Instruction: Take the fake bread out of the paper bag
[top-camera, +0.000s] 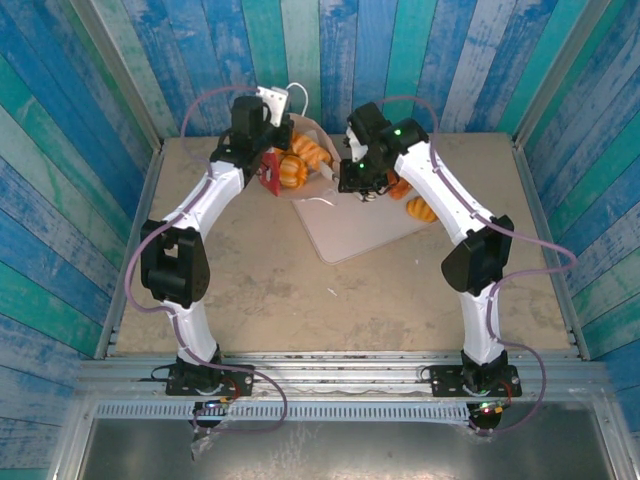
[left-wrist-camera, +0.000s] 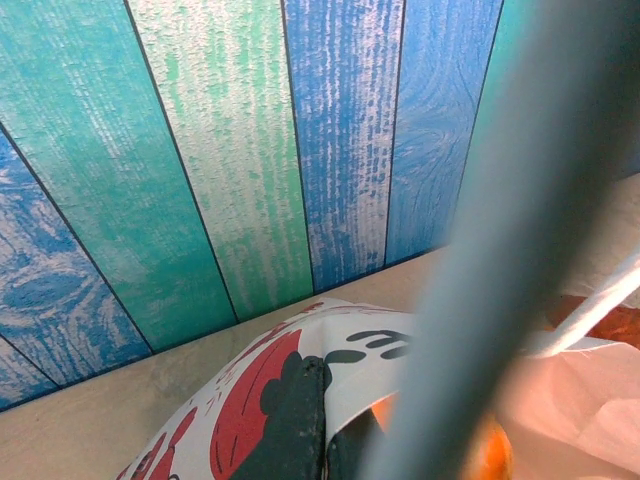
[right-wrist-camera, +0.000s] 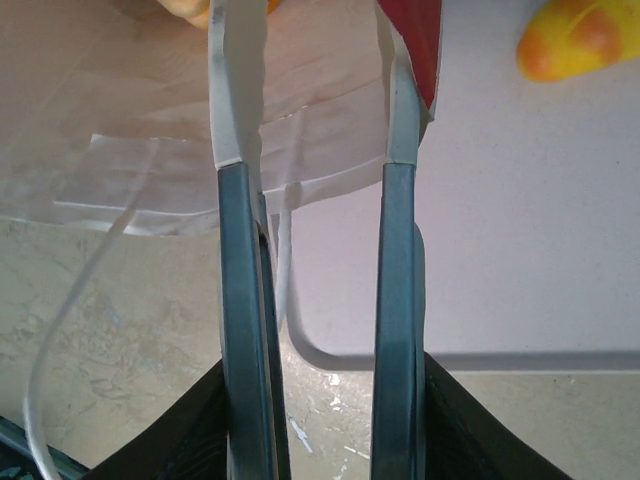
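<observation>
Found left gripper (left-wrist-camera: 325, 435) clamped shut on paper bag (left-wrist-camera: 250, 400) rim. Found right gripper (right-wrist-camera: 315, 90) part-open, holding nothing, straddling bag's white edge. Saw fake bread (top-camera: 300, 160) at bag mouth, more lying on tray (top-camera: 345, 240).

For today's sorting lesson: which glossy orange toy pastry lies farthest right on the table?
The yellow-orange pastry beside the right arm; the others sit further left, nearer the red-and-white paper bag.
</observation>
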